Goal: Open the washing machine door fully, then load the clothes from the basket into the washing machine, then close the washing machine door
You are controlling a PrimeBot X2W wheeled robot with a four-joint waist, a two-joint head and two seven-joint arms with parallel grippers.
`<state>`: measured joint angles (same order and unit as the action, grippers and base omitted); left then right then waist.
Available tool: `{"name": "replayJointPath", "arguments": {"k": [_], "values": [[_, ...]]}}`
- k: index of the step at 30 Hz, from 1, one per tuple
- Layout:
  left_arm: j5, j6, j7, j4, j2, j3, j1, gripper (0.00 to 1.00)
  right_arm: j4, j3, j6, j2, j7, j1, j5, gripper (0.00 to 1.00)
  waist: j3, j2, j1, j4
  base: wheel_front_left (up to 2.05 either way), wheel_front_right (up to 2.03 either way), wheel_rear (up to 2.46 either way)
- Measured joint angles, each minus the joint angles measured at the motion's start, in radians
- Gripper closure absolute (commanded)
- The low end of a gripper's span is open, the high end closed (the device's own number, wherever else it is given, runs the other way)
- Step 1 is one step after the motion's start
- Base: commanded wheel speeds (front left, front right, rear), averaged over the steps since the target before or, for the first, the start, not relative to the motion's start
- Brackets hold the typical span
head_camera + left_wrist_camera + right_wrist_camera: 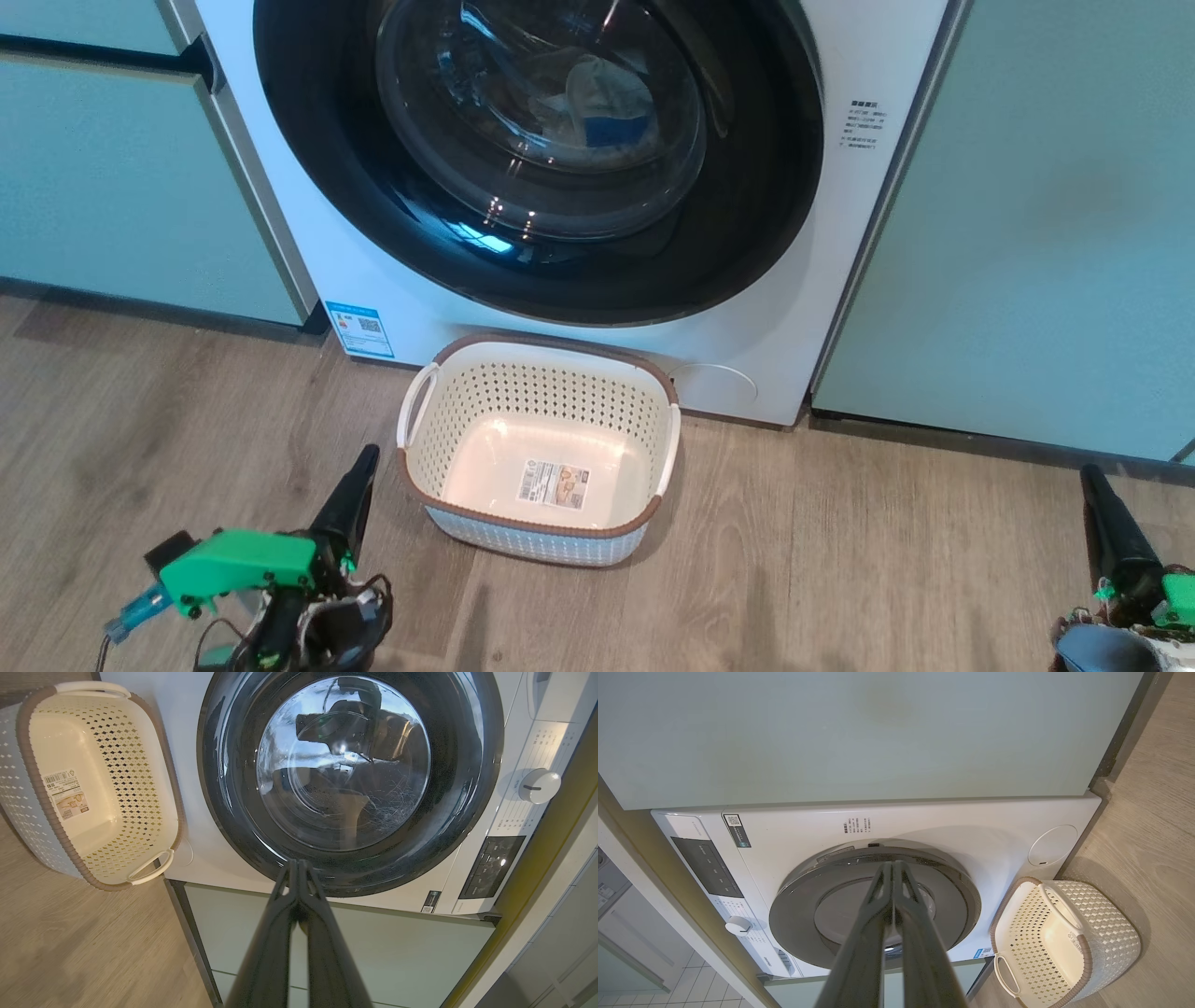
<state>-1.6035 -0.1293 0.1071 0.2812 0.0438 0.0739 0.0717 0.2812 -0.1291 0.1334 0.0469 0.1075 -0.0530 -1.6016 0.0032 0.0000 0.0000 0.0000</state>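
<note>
Alt text: A white front-loading washing machine (845,280) stands between pale green cabinets (1027,233) on a wood-look floor (840,560).

Its round door (317,168) lies shut, flat against the front. Behind the bulging glass, cream clothes (607,98) with a blue patch sit inside the drum.

Just in front of the machine, a small cream basket (532,392) with perforated sides and a brown rim stands upright on the floor. It holds nothing but a label sticker on its bottom.

The left gripper (367,457) hovers low, just left of the basket, with its two dark fingers pressed together on nothing. The right gripper (1092,478) hangs well to the right, also closed and empty.

Loading and closing look finished.

How the things would probably handle:
- **Door:** It is likely rigid and fairly heavy, swinging on a hinge. Its glossy black rim looks slick, so a closed fingertip pushing flat on the rim suits it better than a pinch. To pull it open, a hook behind the rim edge would be needed. A paler strip at the rim's upper right may be a grip recess, but I cannot tell for certain.
- **Clothes:** They look soft, light and limp. They would sag, so a bunched fold is the place to pinch.
- **Basket:** It looks light and stiff, best held by a white handle.
</note>
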Motion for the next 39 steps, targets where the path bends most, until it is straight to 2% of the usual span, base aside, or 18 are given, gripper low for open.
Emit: {"name": "replayJointPath", "arguments": {"k": [39], "values": [[0.000,0.000,0.000,0.000,0.000,0.006,0.000,1.00,0.000,0.000,0.000,0.000,0.000,0.000,0.000,1.00,0.000,0.0000,0.0000,0.000,0.00,0.00,0.00]]}}
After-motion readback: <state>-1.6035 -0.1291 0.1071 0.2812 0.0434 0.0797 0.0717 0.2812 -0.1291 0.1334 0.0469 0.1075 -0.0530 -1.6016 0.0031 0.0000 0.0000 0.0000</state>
